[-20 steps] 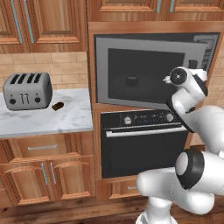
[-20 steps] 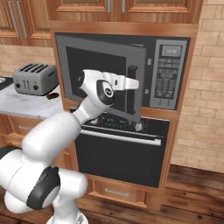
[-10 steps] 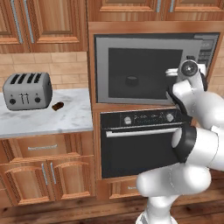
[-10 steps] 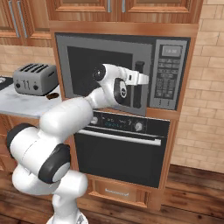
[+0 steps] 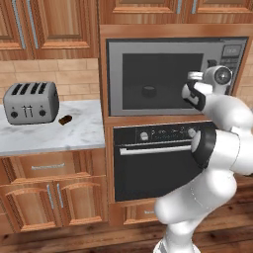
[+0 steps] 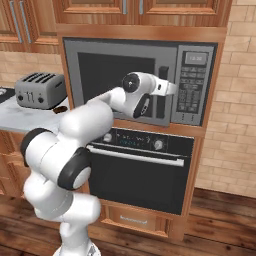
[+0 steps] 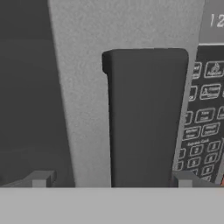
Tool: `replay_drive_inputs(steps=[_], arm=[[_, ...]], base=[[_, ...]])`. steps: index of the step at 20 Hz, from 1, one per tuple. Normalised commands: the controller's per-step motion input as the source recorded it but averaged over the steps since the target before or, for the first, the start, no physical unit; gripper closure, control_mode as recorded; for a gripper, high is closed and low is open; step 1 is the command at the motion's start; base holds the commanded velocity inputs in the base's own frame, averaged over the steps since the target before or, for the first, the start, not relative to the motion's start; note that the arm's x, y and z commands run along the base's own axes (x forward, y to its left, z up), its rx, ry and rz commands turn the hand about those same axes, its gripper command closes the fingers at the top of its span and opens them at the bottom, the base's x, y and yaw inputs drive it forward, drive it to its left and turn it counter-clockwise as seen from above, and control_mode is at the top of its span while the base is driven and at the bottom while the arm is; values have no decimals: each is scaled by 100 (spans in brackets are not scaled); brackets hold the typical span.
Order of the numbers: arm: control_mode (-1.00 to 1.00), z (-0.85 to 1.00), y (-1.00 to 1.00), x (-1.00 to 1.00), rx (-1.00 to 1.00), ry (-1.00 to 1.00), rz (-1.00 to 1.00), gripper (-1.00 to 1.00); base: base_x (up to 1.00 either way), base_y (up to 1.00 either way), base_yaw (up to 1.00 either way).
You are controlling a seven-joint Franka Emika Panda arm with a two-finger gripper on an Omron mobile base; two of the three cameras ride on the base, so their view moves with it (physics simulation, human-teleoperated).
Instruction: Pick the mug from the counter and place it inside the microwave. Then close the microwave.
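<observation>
The mug [image 5: 148,91] seems to be inside the microwave [image 5: 114,79]. A small dark rounded shape sits low in the middle of the cavity, seen dimly through the dark window, though it is too faint to be sure of. No mug stands on the bench [image 5: 84,136] to the left, which carries a grey toaster [image 5: 30,102] and, just to its right, a small brown lump [image 5: 64,120].

The microwave door looks not quite flush with its grey frame, so the placing appears done but the closing does not. What may be left is only to push the door the last bit shut.

The gripper [image 7: 112,179] is released. Its jaws are spread wide with nothing clamped between them, and it points straight at the door's dark upright handle [image 7: 146,118]. The handle stands between the two tips, closer to the right one. Whether either tip touches it cannot be told.

The button panel [image 6: 192,85] lies just right of the handle, and the black oven [image 5: 153,168] sits directly below the microwave.
</observation>
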Motion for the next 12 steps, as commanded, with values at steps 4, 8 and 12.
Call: replay_drive_inputs(steps=[4,8,12], arm=[[-100,0,-3,42,8,-3,12,-100],[-100,0,0,41,6,0,12,-100],[-100,0,0,36,4,0,11,-100]], base=[[0,0,0],[0,0,0],[0,0,0]])
